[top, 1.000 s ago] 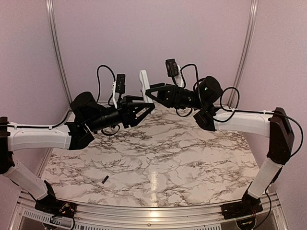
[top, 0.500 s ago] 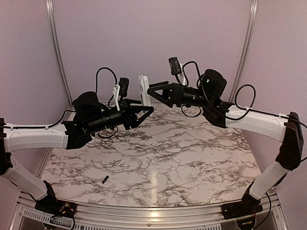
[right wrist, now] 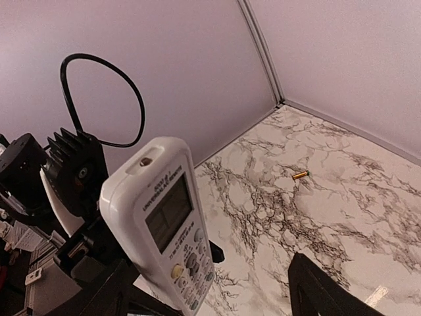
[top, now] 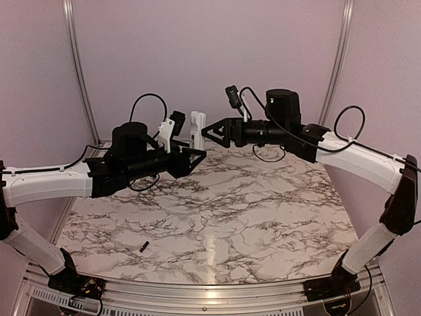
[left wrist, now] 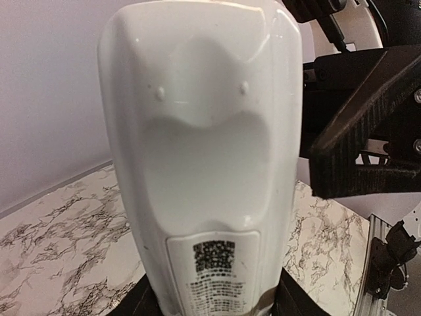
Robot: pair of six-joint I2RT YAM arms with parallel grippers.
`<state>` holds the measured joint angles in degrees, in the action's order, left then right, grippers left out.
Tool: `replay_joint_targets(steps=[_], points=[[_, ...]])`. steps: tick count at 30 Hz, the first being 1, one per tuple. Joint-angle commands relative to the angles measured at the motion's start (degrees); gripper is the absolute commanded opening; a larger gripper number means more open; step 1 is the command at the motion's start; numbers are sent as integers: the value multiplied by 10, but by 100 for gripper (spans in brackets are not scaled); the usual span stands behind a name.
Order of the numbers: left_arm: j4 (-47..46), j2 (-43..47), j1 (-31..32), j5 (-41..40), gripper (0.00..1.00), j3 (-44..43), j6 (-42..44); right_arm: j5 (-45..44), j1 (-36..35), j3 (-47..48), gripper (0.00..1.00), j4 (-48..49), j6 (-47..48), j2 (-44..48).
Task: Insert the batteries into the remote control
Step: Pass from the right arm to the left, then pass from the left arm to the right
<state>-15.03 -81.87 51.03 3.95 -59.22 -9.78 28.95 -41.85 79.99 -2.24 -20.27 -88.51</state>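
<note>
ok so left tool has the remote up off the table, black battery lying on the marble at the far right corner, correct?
Not the far right corner. The top external view shows the black battery lying on the marble near the front edge, on the left side. The rest holds: the left tool has the remote up off the table.

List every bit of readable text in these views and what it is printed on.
"UNIVERSAL": on the remote control front, above its screen; the rest of those two lines is too small to read.
Back label: a square code and fine print, too blurred to read.
Buttons: markings too small to read.
</note>
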Motion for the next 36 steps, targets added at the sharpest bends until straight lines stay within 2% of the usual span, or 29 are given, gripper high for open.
replay_joint_targets(steps=[1, 11, 24, 27, 31, 36], points=[[50, -21, 9, -29, 27, -30, 16, -21, -6, 38, 80, -67, 17, -28], [113, -66, 35, -94, 26, -79, 37, -49, -12, 81, 70, -100, 19, -59], [128, -78, 41, -117, 26, -97, 42, -62, -11, 80, 40, -110, 18, -73], [127, -76, 41, -113, 28, -95, 40, -48, -7, 70, 28, -95, 11, -73], [122, -63, 39, -101, 41, -83, 33, -3, 12, 40, 12, -54, -9, -66], [94, -16, 26, -54, 77, -33, 22, 71, 51, -22, 5, 17, -46, -45]])
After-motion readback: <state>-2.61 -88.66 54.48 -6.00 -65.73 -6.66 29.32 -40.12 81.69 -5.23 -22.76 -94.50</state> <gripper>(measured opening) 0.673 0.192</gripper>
